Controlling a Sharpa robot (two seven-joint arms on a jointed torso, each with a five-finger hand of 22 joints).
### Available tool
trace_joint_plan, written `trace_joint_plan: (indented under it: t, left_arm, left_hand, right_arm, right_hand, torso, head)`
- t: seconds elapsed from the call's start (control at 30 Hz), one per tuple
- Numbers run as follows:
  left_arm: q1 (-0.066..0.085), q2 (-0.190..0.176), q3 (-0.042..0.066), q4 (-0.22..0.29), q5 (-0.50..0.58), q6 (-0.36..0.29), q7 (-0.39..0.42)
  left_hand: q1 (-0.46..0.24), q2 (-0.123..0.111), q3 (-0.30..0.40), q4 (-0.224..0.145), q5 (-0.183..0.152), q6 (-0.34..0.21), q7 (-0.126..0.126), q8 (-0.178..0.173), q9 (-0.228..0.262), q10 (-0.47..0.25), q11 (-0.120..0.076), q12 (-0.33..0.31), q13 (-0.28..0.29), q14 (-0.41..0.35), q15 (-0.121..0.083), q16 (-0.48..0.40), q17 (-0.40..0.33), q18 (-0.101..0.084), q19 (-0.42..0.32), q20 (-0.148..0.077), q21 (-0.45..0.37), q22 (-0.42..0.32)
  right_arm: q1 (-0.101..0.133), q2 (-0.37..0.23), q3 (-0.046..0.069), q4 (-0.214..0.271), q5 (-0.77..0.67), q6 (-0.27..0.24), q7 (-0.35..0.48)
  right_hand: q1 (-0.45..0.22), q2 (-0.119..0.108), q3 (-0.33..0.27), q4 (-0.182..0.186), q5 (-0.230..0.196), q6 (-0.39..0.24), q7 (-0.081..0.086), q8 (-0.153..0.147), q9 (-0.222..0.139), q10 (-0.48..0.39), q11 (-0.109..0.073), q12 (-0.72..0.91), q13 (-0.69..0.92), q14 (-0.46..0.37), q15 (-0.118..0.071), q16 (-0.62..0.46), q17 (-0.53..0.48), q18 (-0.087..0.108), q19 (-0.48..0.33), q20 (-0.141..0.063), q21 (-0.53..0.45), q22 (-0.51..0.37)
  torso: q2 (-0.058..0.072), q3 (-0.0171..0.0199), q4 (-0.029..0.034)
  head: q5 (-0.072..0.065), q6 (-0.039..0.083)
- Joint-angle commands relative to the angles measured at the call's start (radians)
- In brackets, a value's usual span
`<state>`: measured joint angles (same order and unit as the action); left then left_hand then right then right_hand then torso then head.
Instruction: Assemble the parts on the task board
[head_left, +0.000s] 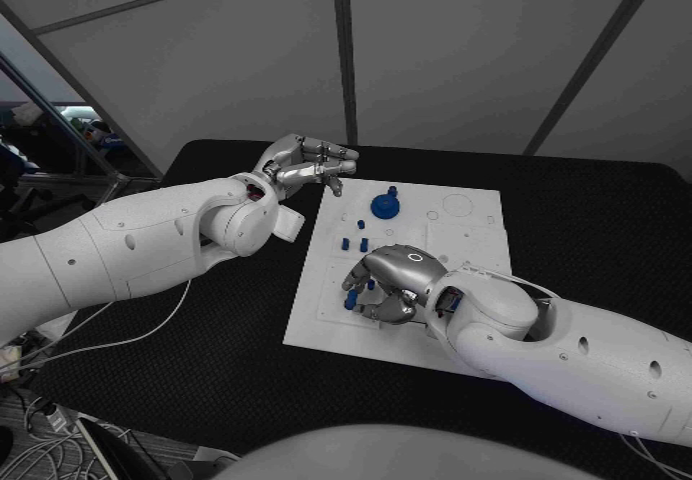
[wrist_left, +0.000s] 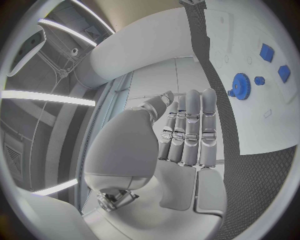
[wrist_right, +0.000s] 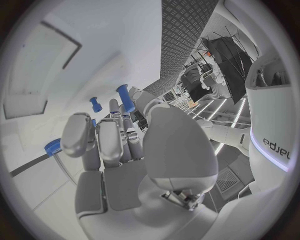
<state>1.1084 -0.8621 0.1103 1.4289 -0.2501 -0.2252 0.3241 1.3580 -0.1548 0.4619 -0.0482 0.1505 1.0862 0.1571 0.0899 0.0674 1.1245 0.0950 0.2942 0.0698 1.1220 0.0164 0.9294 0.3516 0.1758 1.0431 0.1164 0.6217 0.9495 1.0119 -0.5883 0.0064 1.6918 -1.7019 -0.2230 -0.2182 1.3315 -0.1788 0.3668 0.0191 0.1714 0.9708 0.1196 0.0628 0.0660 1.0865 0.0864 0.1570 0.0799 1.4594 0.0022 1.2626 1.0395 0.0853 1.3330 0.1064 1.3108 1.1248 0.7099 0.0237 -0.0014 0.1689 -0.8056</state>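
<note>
Overhead, no readable writing showed on the white task board, which lay on the black table before grey panel walls. Left hand hovered empty, fingers loosely apart; right hand hovered near a blue part over the board.

The left hand hovers just beyond the task board's far-left corner, fingers together, holding nothing. The right hand hovers over the board, fingers curled down.
</note>
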Motion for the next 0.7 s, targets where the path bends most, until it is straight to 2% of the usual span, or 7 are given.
trace_joint_plan:
  t: [0.03, 0.17, 0.27, 0.5, 0.57, 0.7]
  left_arm:
    - [0.001, -0.001, 0.001, 0.001, 0.002, 0.009, 0.0]
    - [0.001, -0.001, 0.001, 0.0, 0.002, 0.01, 0.0]
    - [0.001, -0.002, 0.001, 0.0, 0.002, 0.01, 0.0]
    - [0.001, -0.004, 0.001, 0.001, 0.002, 0.009, -0.001]
    - [0.001, -0.005, 0.001, 0.001, 0.002, 0.009, -0.001]
    - [0.001, -0.006, 0.001, 0.001, 0.002, 0.01, -0.001]
  left_hand:
    - [-0.004, 0.004, 0.004, 0.004, 0.005, 0.002, 0.004, -0.007, 0.0, -0.006, -0.001, 0.003, -0.001, 0.001, 0.003, -0.005, -0.001, 0.007, -0.004, 0.005, -0.004, -0.001]
    - [-0.004, 0.004, 0.004, 0.004, 0.005, 0.002, 0.004, -0.007, 0.0, -0.006, -0.001, 0.003, -0.001, 0.001, 0.003, -0.005, -0.001, 0.007, -0.004, 0.005, -0.004, -0.001]
    - [-0.004, 0.004, 0.004, 0.004, 0.005, 0.002, 0.004, -0.007, 0.0, -0.006, -0.001, 0.003, -0.001, 0.001, 0.003, -0.005, -0.001, 0.007, -0.004, 0.005, -0.004, -0.001]
    - [-0.004, 0.004, 0.004, 0.004, 0.005, 0.002, 0.004, -0.007, 0.0, -0.006, -0.001, 0.004, -0.001, 0.001, 0.003, -0.005, -0.002, 0.007, -0.004, 0.005, -0.004, -0.001]
    - [-0.004, 0.004, 0.004, 0.004, 0.005, 0.002, 0.004, -0.007, 0.0, -0.006, -0.001, 0.004, -0.001, 0.001, 0.003, -0.006, -0.002, 0.007, -0.004, 0.005, -0.004, -0.001]
    - [-0.004, 0.004, 0.004, 0.004, 0.005, 0.002, 0.004, -0.007, 0.0, -0.006, -0.001, 0.004, -0.001, 0.001, 0.003, -0.006, -0.002, 0.007, -0.004, 0.005, -0.004, -0.001]
  right_arm:
    - [0.0, -0.008, 0.0, 0.013, -0.004, -0.056, 0.006]
    - [-0.002, -0.027, 0.0, 0.035, 0.003, -0.118, 0.025]
    - [-0.003, -0.045, 0.0, 0.055, 0.011, -0.144, 0.034]
    - [-0.003, -0.087, 0.001, 0.091, 0.032, -0.139, 0.031]
    - [-0.003, -0.093, 0.001, 0.095, 0.034, -0.138, 0.029]
    - [-0.003, -0.117, 0.001, 0.113, 0.037, -0.178, 0.03]
  right_hand:
    - [0.007, -0.006, -0.026, 0.001, -0.003, -0.018, -0.003, 0.0, 0.001, -0.03, 0.006, 0.008, 0.0, -0.017, 0.007, -0.021, -0.037, 0.016, -0.021, 0.005, -0.02, -0.029]
    - [0.019, 0.0, -0.068, 0.002, -0.001, -0.036, -0.005, 0.001, 0.002, -0.07, 0.013, 0.029, 0.003, -0.047, 0.014, -0.052, -0.094, 0.025, -0.05, 0.012, -0.051, -0.072]
    - [0.026, 0.005, -0.082, 0.002, 0.001, -0.03, -0.002, 0.004, 0.004, -0.075, 0.013, 0.046, 0.005, -0.051, 0.014, -0.053, -0.101, 0.026, -0.053, 0.013, -0.055, -0.077]
    - [0.035, 0.018, -0.104, 0.007, 0.007, -0.017, 0.002, 0.005, 0.006, -0.055, 0.004, 0.09, 0.012, -0.04, 0.007, -0.033, -0.082, 0.022, -0.036, 0.009, -0.04, -0.054]
    - [0.036, 0.019, -0.106, 0.008, 0.007, -0.013, 0.004, 0.006, 0.006, -0.052, 0.003, 0.094, 0.012, -0.039, 0.006, -0.034, -0.085, 0.022, -0.035, 0.008, -0.04, -0.054]
    - [0.041, 0.024, -0.106, 0.008, 0.009, -0.005, 0.012, 0.008, 0.007, -0.048, 0.001, 0.101, 0.012, -0.037, 0.004, -0.032, -0.084, 0.021, -0.033, 0.006, -0.039, -0.053]
  torso:
    - [0.0, 0.0012, 0.0002]
    - [-0.001, 0.001, -0.0007]
    - [-0.001, 0.0011, -0.001]
    - [-0.001, 0.0003, -0.0022]
    - [0.0, 0.0003, -0.0001]
    - [-0.001, 0.0023, -0.0011]
  head:
    - [-0.001, 0.0]
    - [-0.003, 0.003]
    - [-0.003, 0.003]
    - [-0.008, 0.008]
    - [-0.011, 0.009]
    - [-0.017, 0.014]
